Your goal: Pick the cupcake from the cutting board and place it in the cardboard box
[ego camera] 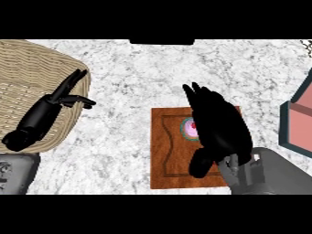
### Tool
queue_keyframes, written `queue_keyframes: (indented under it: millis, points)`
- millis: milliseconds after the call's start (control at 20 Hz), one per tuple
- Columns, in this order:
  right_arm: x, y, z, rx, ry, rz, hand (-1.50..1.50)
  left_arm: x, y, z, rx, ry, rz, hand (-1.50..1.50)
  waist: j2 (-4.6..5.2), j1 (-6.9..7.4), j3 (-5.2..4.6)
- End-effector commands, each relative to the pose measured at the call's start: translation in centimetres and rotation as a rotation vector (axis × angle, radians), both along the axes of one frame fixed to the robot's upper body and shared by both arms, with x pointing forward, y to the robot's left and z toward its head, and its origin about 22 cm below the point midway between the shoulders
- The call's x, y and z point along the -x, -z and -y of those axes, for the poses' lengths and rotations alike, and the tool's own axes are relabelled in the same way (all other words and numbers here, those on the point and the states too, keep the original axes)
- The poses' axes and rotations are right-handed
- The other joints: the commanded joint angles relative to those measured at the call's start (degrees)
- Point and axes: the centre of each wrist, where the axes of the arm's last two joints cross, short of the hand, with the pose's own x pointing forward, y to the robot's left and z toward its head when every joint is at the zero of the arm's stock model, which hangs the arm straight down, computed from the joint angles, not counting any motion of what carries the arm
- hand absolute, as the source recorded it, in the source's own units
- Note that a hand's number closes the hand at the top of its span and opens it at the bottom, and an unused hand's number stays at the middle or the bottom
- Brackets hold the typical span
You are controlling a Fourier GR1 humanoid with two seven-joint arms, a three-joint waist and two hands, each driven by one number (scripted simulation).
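my right hand sits over the cupcake on the cutting board, fingers straight, gripping nothing; left hand open above the basket

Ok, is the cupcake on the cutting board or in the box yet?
On the cutting board: the cupcake peeks out from beneath the open right hand. Contact: cannot tell.

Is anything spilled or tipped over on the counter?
Nothing stands out. The cupcake sits on the cutting board, half hidden by the right hand. The box and basket look undamaged, nothing spilled.
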Motion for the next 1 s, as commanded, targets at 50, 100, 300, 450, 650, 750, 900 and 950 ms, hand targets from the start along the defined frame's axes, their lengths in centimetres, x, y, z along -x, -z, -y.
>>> queue_keyframes:
  millis: [50,100,300,450,650,750,900,950]
  points:
    - [-1.5,-0.4,-3.0,0.136,0.158,-0.104,-1.50,-0.1,0.2,-0.4,0.008,-0.062,-0.045,0.00,0.09,-0.74,0.13]
    - [-0.8,0.7,-3.6,0.152,0.176,-0.115,-1.50,0.4,0.0,-0.2,-0.009,-0.069,-0.049,0.00,-0.19,-0.66,0.14]
    - [-2.2,1.3,-5.1,0.214,0.201,-0.076,-1.50,-0.1,0.4,0.3,0.001,-0.061,-0.052,0.00,0.06,-0.96,0.14]
    - [-2.8,2.0,-4.9,0.214,0.214,-0.085,-1.50,0.0,-0.5,-0.5,-0.009,-0.083,-0.052,0.00,-0.03,-1.02,0.21]
    - [-2.3,2.1,-6.0,0.230,0.196,-0.087,-1.50,-0.6,0.5,0.0,-0.003,-0.087,-0.063,0.00,0.08,-1.79,0.19]
    - [-2.7,3.4,-6.0,0.243,0.212,-0.106,-1.50,0.7,0.7,0.5,0.004,-0.083,-0.049,0.00,-0.03,-1.15,0.22]
    - [-3.8,4.5,-5.4,0.278,0.227,-0.114,-1.50,-0.1,0.1,-0.2,-0.012,-0.081,-0.021,0.00,0.13,-1.46,0.21]
    - [-4.5,3.6,-3.8,0.283,0.244,-0.122,-1.50,1.1,0.6,0.2,-0.011,-0.081,-0.042,0.00,-0.09,-1.33,0.23]
